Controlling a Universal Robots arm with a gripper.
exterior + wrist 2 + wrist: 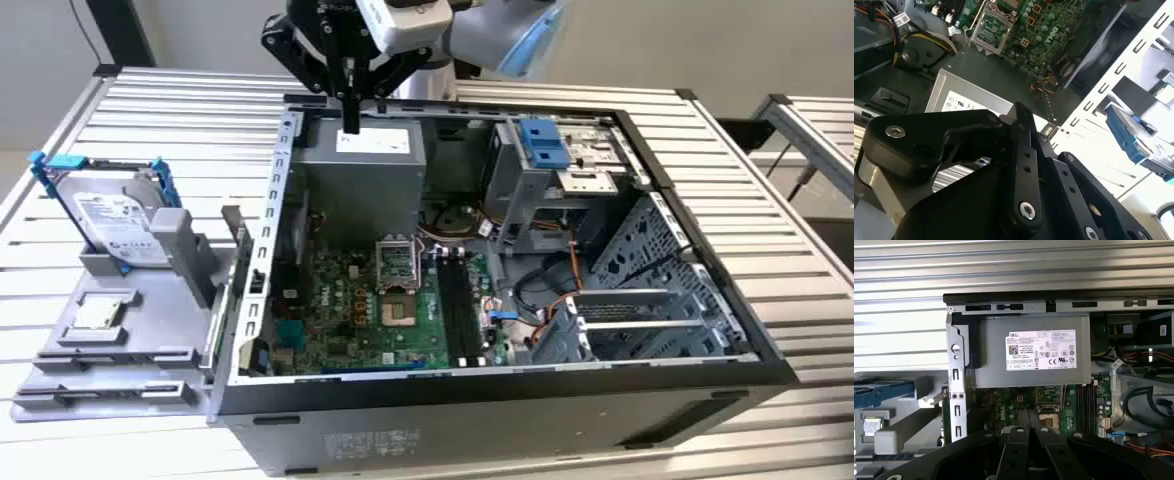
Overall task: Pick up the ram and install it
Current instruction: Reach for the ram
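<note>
In the exterior view my gripper (351, 122) hangs above the back of the open computer case (286, 180), over the grey power supply (360, 160). Its black fingers (1019, 450) are pressed together and nothing shows between them. In the second wrist view the fingers (1024, 145) point down at the power supply (961, 102). A thin narrow upright piece, possibly the ram (230, 228), stands at the edge of the grey fixture (134, 335) just outside the case wall. The black memory slots (461, 300) lie on the green motherboard (347, 310), well below the gripper.
A silver hard drive (114, 225) in a blue bracket stands on the grey fixture at the exterior view's left. Inside the case are a drive cage with a blue latch (541, 145), orange and black cables (574, 265) and the processor socket (400, 285). Ribbed metal table (174, 110) surrounds the case.
</note>
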